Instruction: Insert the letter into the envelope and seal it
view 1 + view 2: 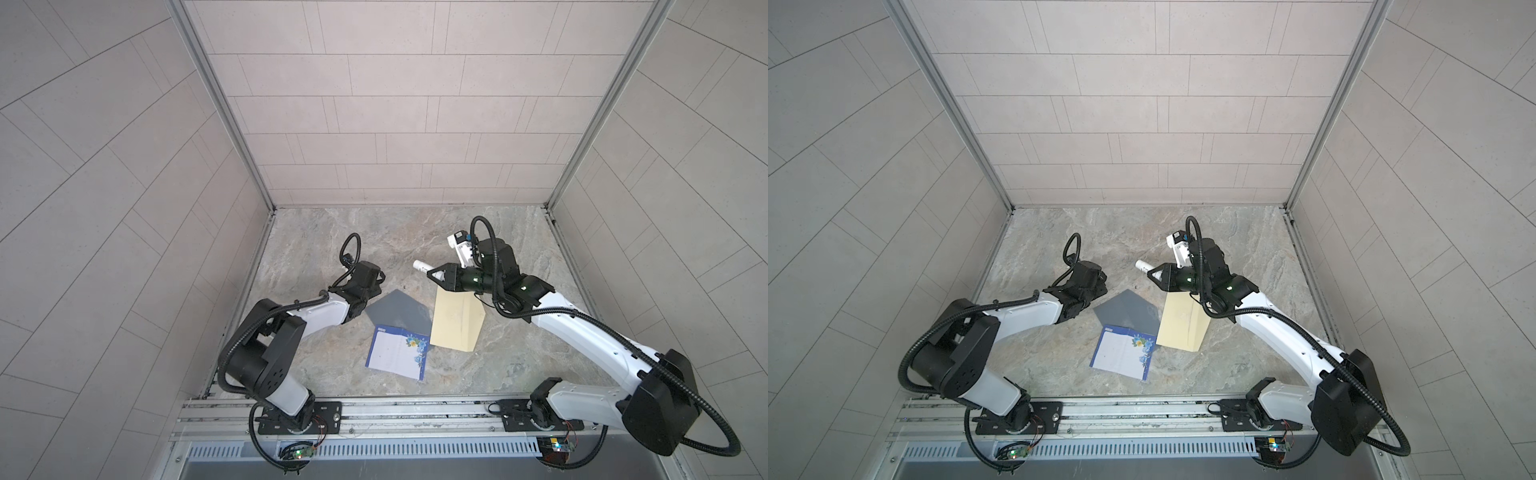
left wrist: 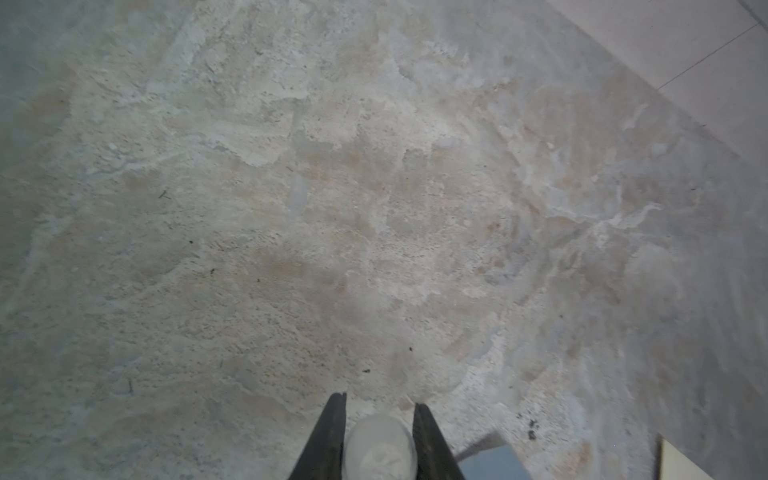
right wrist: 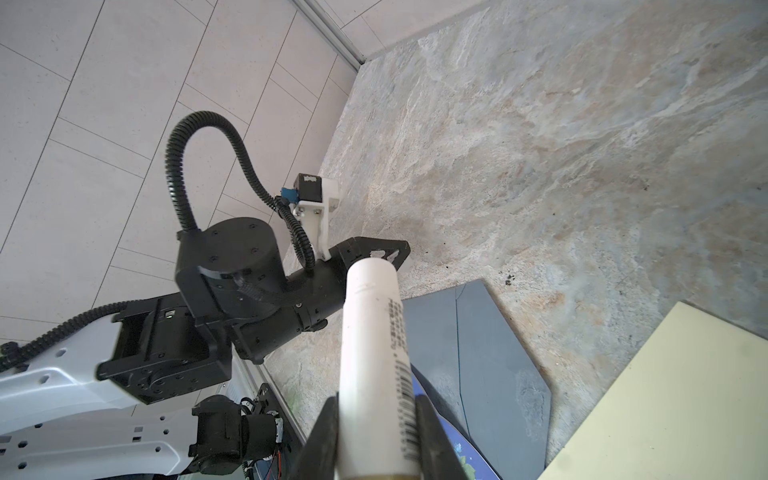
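Our right claw (image 3: 376,409) pinches a white glue stick (image 3: 374,340) near its base, and the tube juts forward past the fingertips. Our left claw (image 2: 380,400) is clamped on a small round whitish cap (image 2: 380,451). Nearest the arm bases, the letter (image 1: 395,353) lies flat on the marble table (image 1: 498,374). It is blue-bordered with flowers down one side, and it sits outside the envelope. Its far edge meets the grey envelope (image 1: 397,311), which lies flat; we cannot tell whether they overlap. Just right of both in both top views rests a cream paper (image 1: 455,320). Farther back, the two claws face each other, well apart.
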`<action>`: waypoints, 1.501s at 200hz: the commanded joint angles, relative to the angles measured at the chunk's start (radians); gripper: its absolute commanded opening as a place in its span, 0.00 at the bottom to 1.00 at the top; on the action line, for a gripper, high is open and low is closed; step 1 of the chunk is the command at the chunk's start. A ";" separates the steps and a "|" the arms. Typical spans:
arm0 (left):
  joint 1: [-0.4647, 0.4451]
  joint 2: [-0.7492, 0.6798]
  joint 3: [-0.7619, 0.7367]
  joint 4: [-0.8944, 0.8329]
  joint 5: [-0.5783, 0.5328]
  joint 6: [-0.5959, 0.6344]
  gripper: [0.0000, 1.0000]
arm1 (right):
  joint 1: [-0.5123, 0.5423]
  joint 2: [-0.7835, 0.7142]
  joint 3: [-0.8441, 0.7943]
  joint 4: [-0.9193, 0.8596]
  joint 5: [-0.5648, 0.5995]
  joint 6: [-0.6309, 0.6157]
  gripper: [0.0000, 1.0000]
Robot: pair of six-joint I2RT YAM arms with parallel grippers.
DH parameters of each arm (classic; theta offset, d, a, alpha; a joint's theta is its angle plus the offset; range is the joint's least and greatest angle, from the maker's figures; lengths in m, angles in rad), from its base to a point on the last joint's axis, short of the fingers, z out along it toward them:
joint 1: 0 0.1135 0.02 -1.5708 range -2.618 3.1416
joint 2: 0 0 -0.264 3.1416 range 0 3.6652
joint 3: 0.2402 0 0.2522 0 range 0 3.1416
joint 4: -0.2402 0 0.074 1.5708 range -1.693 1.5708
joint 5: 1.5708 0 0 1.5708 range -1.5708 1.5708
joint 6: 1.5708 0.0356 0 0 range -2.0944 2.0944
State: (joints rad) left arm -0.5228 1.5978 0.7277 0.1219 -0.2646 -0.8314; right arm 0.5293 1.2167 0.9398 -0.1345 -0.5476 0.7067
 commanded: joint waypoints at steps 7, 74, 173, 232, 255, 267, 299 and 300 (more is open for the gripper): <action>-0.015 0.023 0.001 0.038 -0.091 0.036 0.00 | -0.002 -0.057 -0.014 -0.020 0.018 -0.027 0.00; -0.085 0.103 0.010 0.047 -0.171 0.101 0.19 | -0.002 -0.070 -0.035 -0.013 0.026 -0.021 0.00; -0.100 0.112 0.014 0.047 -0.097 0.115 0.51 | -0.009 -0.085 -0.043 -0.020 0.044 -0.025 0.00; -0.095 -0.052 -0.003 0.007 -0.130 0.057 0.65 | -0.022 -0.093 -0.042 -0.039 0.043 -0.034 0.00; -0.065 -0.202 0.016 -0.045 -0.098 0.088 0.70 | -0.034 -0.095 -0.036 -0.054 0.043 -0.040 0.00; -0.044 -0.262 0.044 -0.095 -0.035 0.100 0.71 | -0.042 -0.093 -0.034 -0.056 0.038 -0.042 0.00; -0.005 -0.343 0.105 -0.124 0.317 0.070 0.72 | -0.057 -0.086 -0.032 -0.026 0.038 -0.036 0.00; -0.005 -0.344 0.106 -0.121 0.329 0.067 0.72 | -0.057 -0.085 -0.032 -0.024 0.037 -0.035 0.00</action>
State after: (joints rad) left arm -0.5468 1.2842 0.7891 0.0525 -0.2058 -0.7403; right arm 0.4816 1.1496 0.9081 -0.1871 -0.5110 0.6807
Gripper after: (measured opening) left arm 0.718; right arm 0.260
